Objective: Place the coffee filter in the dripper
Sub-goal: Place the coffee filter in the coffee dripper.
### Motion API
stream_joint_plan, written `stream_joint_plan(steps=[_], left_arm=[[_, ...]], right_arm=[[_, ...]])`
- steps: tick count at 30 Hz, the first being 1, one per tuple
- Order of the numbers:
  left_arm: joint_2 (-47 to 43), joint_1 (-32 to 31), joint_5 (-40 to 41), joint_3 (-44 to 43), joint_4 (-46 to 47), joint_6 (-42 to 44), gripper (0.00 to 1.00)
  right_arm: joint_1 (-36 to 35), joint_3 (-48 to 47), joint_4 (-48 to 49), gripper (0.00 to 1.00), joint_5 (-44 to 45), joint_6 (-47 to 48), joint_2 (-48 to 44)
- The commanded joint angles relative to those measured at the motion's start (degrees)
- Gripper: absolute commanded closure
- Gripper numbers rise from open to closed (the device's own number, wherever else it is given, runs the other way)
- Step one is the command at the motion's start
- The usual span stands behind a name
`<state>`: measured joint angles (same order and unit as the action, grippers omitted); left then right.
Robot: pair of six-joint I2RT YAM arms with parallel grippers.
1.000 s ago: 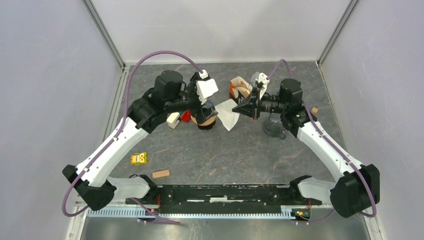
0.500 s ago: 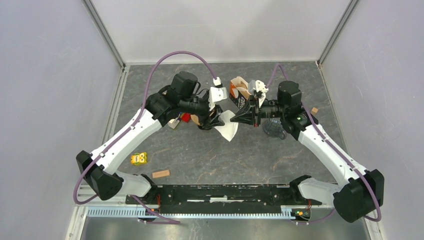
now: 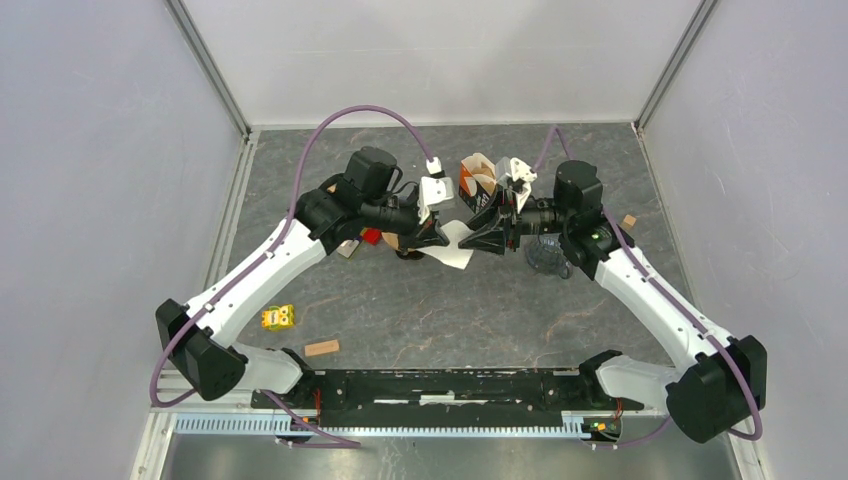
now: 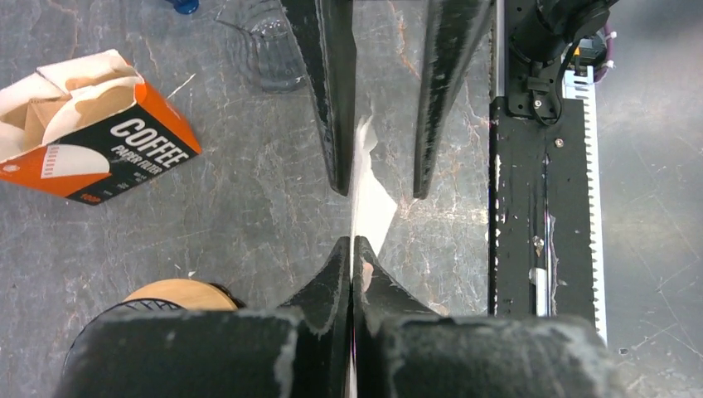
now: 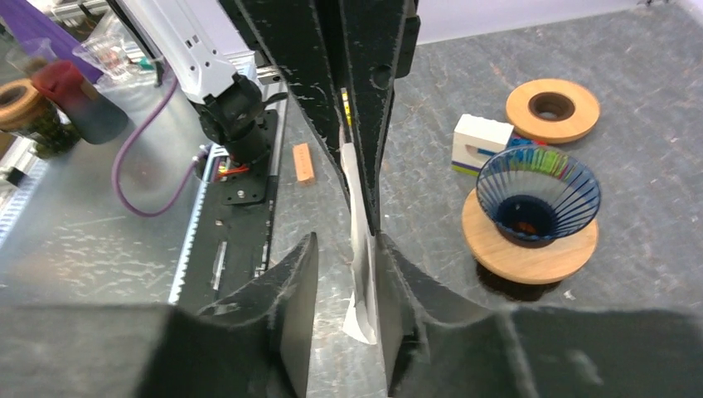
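Handoff is looking like the current step: left claw is clamping tight on the coffee filter mid-air, right claw is hanging with jaws apart around it, so left is probably needing to carry it over the dripper nearby.

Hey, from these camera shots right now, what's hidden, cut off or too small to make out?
- Right wrist view: the coffee filter is edge-on, so its shape and folds are unreadable.
- Top view: the dripper is mostly covered by the left gripper and its wrist.
- Top view: whether the right gripper touches the coffee filter is too small to tell.
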<state>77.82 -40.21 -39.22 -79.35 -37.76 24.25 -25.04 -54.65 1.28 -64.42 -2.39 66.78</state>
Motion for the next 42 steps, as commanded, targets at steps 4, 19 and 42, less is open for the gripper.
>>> stream_joint_plan(steps=[4, 19, 42], left_arm=[[-4.21, 3.83, -4.55, 2.15, 4.80, -3.52, 0.98], [-6.08, 4.96, -14.90, 4.08, 3.44, -3.21, 0.98], [-5.84, 4.94, -17.48, 5.74, 7.35, -8.28, 0.98]], right_arm=[[1.19, -2.64, -2.68, 0.42, -0.51, 4.33, -0.59], [3.57, -8.85, -21.71, 0.51, -1.51, 24.44, -3.06], [0.18, -6.95, -21.34, 0.68, -0.70, 24.90, -2.15]])
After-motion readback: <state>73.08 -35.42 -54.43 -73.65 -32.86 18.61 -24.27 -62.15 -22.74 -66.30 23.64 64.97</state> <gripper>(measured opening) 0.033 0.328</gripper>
